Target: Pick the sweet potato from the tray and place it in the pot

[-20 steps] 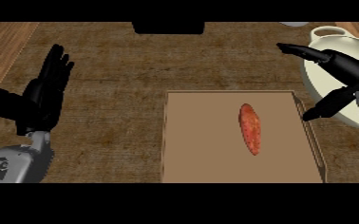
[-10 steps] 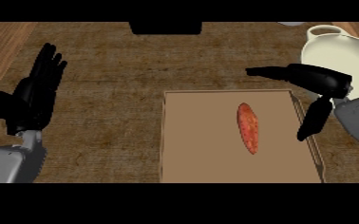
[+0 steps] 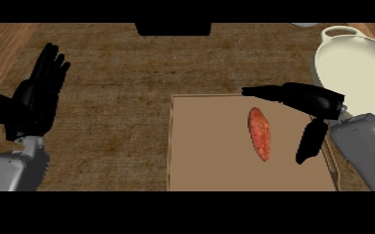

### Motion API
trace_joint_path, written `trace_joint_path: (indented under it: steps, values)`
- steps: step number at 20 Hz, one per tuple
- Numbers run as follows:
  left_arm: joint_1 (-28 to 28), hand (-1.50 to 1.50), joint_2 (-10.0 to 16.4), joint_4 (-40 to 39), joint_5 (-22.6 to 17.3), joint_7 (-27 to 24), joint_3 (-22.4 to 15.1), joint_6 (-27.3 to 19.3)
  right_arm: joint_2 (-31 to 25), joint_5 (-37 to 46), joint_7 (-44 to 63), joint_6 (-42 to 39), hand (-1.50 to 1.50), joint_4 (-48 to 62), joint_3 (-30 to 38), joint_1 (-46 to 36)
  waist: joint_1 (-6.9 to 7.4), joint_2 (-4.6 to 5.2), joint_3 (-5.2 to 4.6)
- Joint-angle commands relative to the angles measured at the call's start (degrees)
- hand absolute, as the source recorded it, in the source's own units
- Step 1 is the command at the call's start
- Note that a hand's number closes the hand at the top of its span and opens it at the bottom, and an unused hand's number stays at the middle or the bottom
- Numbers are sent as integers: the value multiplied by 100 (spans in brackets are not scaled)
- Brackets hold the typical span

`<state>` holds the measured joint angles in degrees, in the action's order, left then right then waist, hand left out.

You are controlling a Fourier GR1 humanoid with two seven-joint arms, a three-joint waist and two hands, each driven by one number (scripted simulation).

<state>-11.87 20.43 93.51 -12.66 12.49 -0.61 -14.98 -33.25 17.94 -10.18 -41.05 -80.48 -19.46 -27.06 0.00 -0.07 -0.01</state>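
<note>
With the right hand point(image 3: 313, 102) spread wide and the sweet potato point(image 3: 258, 135) not yet between its fingers and thumb, an off-centre close could skid the potato across the tray point(image 3: 205, 153).

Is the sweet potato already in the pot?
No, the sweet potato lies on the tray, apart from the pot at the right.

Right of the tray point(image 3: 209, 148), the pot point(image 3: 344, 64) is cut off at the edge; the right hand point(image 3: 313, 99) covers the tray's rim.
</note>
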Motion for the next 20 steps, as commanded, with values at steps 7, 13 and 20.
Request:
trace_joint_path:
  steps: [7, 13, 20]
  values:
    - [88, 0, -326, -7, 253, -58, 134, 114, 11, 1047, -7, 32, -150, -267, 218, 557, -10, -1, 1]
    - [100, 0, -351, -63, 353, -80, 321, 346, 684, 1716, -331, 391, -150, 317, 141, 577, 22, 6, 2]
    - [62, 0, -419, -127, 295, -168, 550, 621, 1222, 2370, -298, 767, -150, 702, 50, 648, 17, 9, 1]
